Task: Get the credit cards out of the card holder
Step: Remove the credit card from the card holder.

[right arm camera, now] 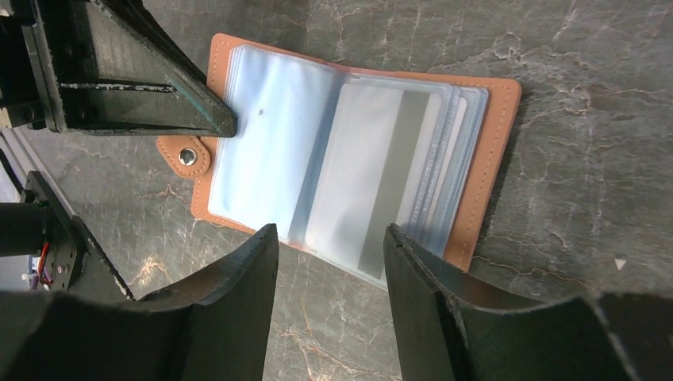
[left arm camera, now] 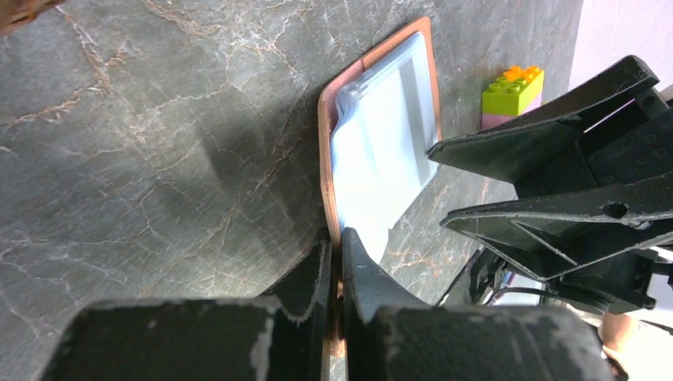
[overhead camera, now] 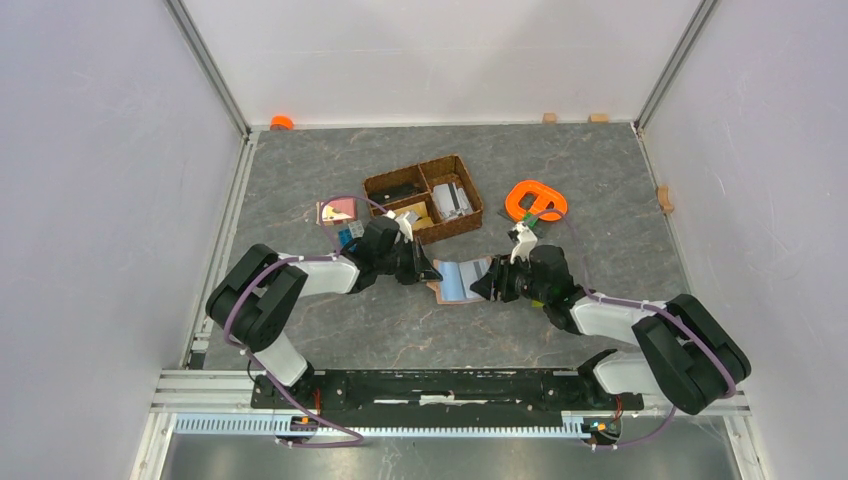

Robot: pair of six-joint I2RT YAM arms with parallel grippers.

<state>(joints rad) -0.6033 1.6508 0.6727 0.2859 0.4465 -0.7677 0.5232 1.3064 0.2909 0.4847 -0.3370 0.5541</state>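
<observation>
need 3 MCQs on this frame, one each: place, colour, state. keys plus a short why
1. Where does the card holder lie?
A. in the woven basket
B. on the table, between the left gripper and the right gripper
C. on top of the orange ring

2. What colour is its cover?
A. black
B. green
C. orange-brown

3. How does the left gripper stand?
A. shut on the card holder's edge
B. wide open above the basket
C. out of every view

Key:
1 B: the top view shows it lying open on the stone-look surface with an arm at either side.
2 C: the right wrist view shows an orange-brown border around the clear sleeves.
3 A: the left wrist view shows both fingers pinched on the brown rim.
</observation>
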